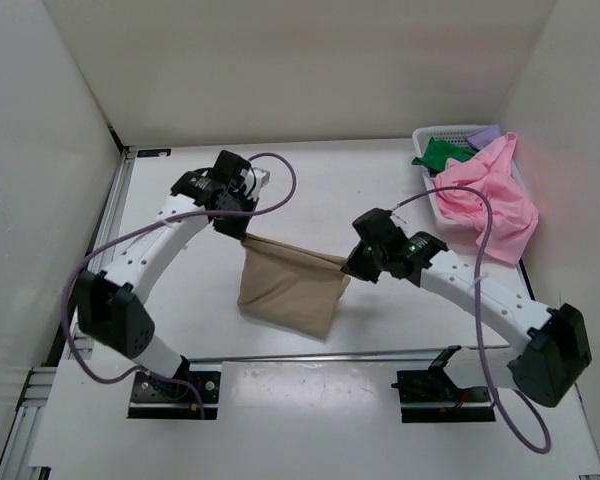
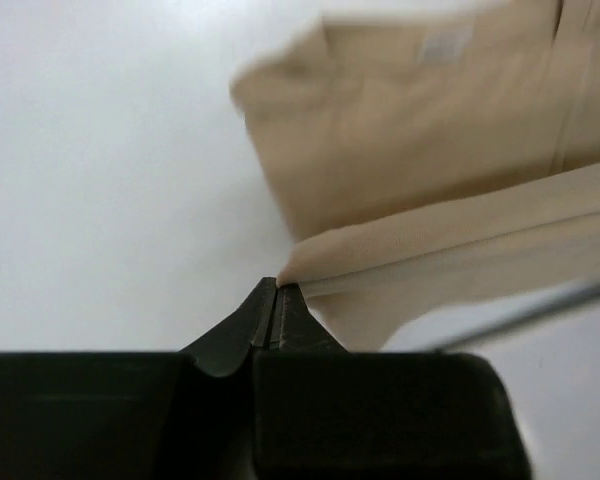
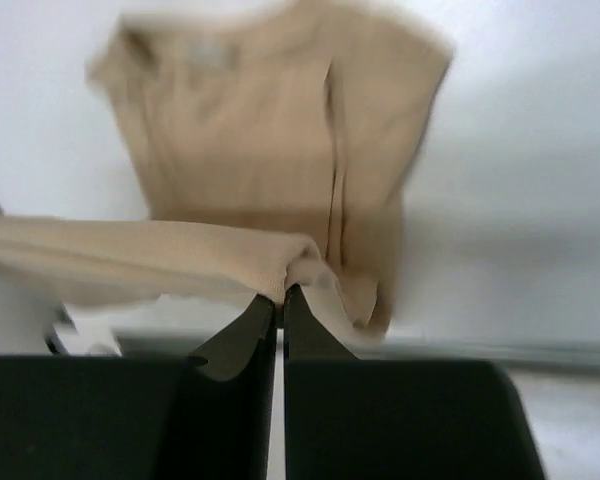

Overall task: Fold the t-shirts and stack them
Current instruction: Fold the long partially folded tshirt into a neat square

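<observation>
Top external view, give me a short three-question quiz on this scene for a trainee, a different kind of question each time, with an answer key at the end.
1. True or false: the left fingers and the right fingers are both shut on the tan t-shirt.
2. Where is the pink t-shirt?
A) Spread flat between the two arms
B) Draped over the rim of the white basket at the far right
C) Clamped in the left fingers
3. Fill in: the green t-shirt lies in the ____.

Key: 1 true; 2 B; 3 basket.
</observation>
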